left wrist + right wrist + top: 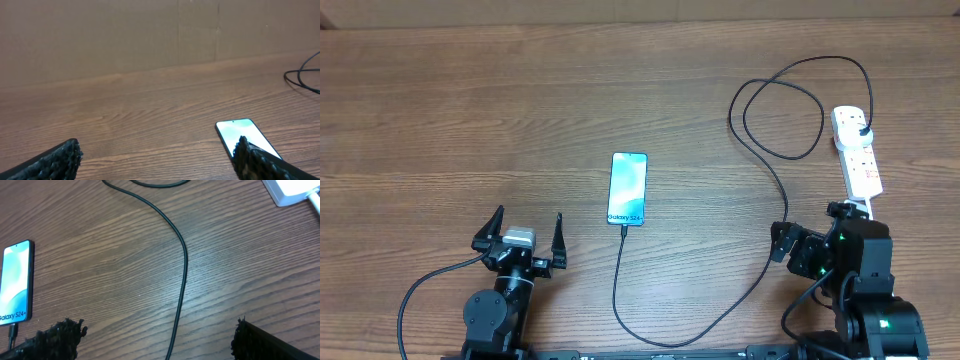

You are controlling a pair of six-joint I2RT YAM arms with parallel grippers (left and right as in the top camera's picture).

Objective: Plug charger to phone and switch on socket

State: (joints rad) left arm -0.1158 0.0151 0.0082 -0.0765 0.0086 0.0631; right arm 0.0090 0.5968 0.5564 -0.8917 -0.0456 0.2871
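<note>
The phone (628, 188) lies flat mid-table with its light blue screen up, and shows in the left wrist view (240, 134) and the right wrist view (17, 280). The charger, a thin black cable (620, 275), meets the phone's near end, curves right and loops to a black plug (861, 130) in the white socket (860, 165). My left gripper (530, 238) stands open, near-left of the phone. My right gripper (808, 228) is open just near the socket, over the cable (184, 265). Nothing sits between either pair of fingers (60, 160).
The socket's end (292, 190) and its white cord (315, 200) lie far right in the right wrist view. A cable loop (302, 80) lies at the right edge. A brown wall (150, 35) rises behind the wooden table (470, 120).
</note>
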